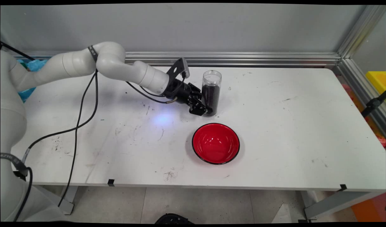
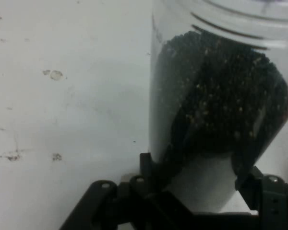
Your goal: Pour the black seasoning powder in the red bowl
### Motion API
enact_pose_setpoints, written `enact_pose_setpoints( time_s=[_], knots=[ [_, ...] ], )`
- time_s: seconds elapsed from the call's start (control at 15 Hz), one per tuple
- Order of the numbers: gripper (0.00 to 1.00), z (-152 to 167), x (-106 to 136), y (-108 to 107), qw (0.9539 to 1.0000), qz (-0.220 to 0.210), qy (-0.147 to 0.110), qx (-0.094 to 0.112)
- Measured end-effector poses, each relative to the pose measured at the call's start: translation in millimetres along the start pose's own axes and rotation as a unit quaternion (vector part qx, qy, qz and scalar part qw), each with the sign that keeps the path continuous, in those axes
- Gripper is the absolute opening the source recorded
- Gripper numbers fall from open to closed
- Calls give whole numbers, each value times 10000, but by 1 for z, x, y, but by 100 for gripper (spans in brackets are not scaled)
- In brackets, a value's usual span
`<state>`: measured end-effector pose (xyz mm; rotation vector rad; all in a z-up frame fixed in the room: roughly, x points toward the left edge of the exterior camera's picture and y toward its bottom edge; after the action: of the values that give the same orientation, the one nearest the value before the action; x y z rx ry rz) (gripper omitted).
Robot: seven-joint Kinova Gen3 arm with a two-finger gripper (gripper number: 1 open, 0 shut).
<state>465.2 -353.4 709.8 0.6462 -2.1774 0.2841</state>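
We find the arm reaching in low from the left, its black tool (image 1: 204,108) down near the white worktop (image 1: 290,126) and set at the lower part of a clear plastic jar (image 1: 211,92). The jar stands upright toward the far middle of the worktop, uncapped as far as we can see, and holds dark granules to roughly two thirds of its height; its upper section is clear.

From the hand view we see the jar (image 2: 221,96) filling the right half of the picture, lying between the two fingers (image 2: 151,167): one rises at its left flank, the other at its right. Both fingers sit at or just beside the jar wall, so the tool (image 2: 198,175) is spread to about the jar's width and brackets its base. We cannot tell whether the pads press on the wall or merely stand next to it. The jar's foot appears to rest on the worktop (image 2: 67,96).

A red bowl (image 1: 216,143) with a black rim sits upright nearer the camera, just in front of the jar and apart from it. It looks empty, with a glossy inside. Black cables (image 1: 82,107) hang from the arm down over the worktop's left part.
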Motion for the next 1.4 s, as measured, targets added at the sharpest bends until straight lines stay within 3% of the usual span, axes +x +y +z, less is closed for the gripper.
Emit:
enact_pose_setpoints(
  time_s=[0.53, 1.0, 1.2, 1.4],
  knots=[
    [0, -18, 34, 0, 9998, 149, -31, 113],
    [0, -41, 73, 12, 9986, 517, -46, 88],
    [0, -50, 81, 17, 9951, 965, -172, 116],
    [0, -55, 85, 21, 9882, 1498, -280, 147]
  ],
)
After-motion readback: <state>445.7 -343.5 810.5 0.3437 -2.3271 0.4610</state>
